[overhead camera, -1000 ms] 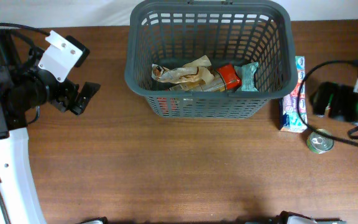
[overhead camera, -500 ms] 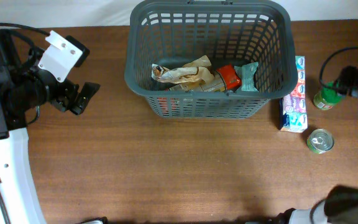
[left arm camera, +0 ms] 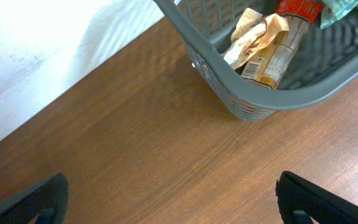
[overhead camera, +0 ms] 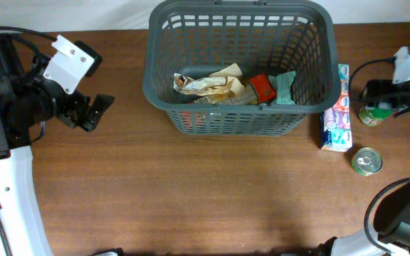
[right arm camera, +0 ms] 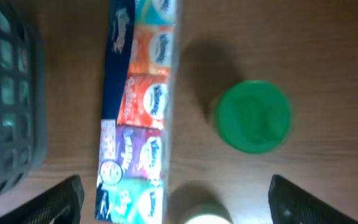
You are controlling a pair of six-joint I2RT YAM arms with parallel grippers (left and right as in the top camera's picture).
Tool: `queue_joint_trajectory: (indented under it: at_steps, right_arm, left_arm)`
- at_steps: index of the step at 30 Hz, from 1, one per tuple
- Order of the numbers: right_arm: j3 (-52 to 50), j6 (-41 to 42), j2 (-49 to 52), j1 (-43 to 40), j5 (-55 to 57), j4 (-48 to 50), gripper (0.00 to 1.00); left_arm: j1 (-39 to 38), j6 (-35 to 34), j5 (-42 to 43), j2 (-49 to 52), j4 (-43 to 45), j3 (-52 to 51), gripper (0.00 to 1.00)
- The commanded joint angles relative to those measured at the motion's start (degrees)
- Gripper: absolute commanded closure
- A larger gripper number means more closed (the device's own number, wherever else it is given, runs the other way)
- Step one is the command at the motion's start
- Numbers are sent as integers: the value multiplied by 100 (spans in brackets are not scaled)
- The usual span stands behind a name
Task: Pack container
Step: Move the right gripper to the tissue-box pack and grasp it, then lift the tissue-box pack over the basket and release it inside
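right gripper (right arm camera: 176, 194) spread wide, empty, above round green-lidded jar (right arm camera: 252, 117); large dark grey slotted plastic basket (overhead camera: 238, 119) at its 9 o'clock; left gripper (left arm camera: 169, 193) wide, farther from jar.

The container (overhead camera: 240, 122) is showing dark grey lattice walls. The tissue pack (right arm camera: 140, 106) is displaying orange, purple and teal panels — the lid (right arm camera: 252, 116) is showing green.

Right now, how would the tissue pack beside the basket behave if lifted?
The tissue pack is a row of small soft packets in one wrap, so it is probably light and may bend or sag if lifted at one end. Its film looks glossy, so a grip might slip. It lies flat, so rolling seems unlikely.
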Motion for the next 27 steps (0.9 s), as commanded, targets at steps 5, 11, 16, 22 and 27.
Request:
queue_joint_trajectory:
  at_steps: [5, 11, 16, 22, 27]
  right_arm:
    - [-1150, -114, -13, 428, -114, 933, 12]
    - [-1609, 168, 170, 726, 254, 1617, 8]
    - [-1720, 280, 490, 772, 234, 1856, 7]
    - [-1720, 299, 955, 916, 236, 1980, 7]
    - [-1720, 468, 1167, 997, 374, 2068, 11]
  left_arm:
    - [33, 94, -24, -2, 11, -35, 1]
    - [33, 94, -24, -2, 11, -35, 1]
    - [33, 94, -24, -2, 11, -35, 1]
    - [33, 94, -24, -2, 11, -35, 1]
    - [33, 94, -24, -2, 11, -35, 1]
